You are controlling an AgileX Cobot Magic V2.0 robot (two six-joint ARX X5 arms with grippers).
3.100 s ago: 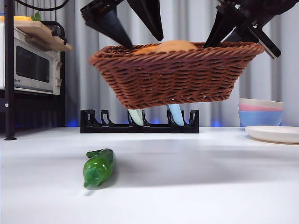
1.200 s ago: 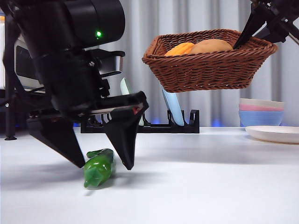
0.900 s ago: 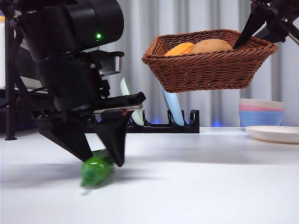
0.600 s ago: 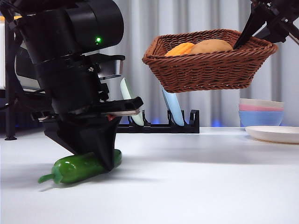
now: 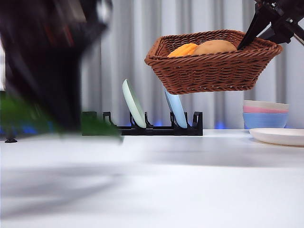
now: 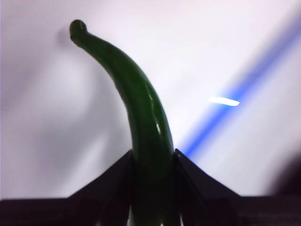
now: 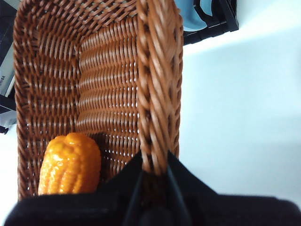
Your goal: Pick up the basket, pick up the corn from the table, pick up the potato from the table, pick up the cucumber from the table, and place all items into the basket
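Firmly clamped, the left tool pinches the cucumber, stem pointing outward

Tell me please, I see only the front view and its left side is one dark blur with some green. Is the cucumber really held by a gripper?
Observer: Yes. In the left wrist view the left gripper is shut on the cucumber, whose thin stem end points away from the jaws.
Operator: And the basket at the upper right, what holds it?
Observer: The right gripper is shut on the braided rim of the basket.
Operator: I see two orange shapes over the rim. Is one the corn?
Observer: Yes. The right wrist view shows the corn with its kernel rows, lying on the basket floor near the gripper. The potato shows only in your view.
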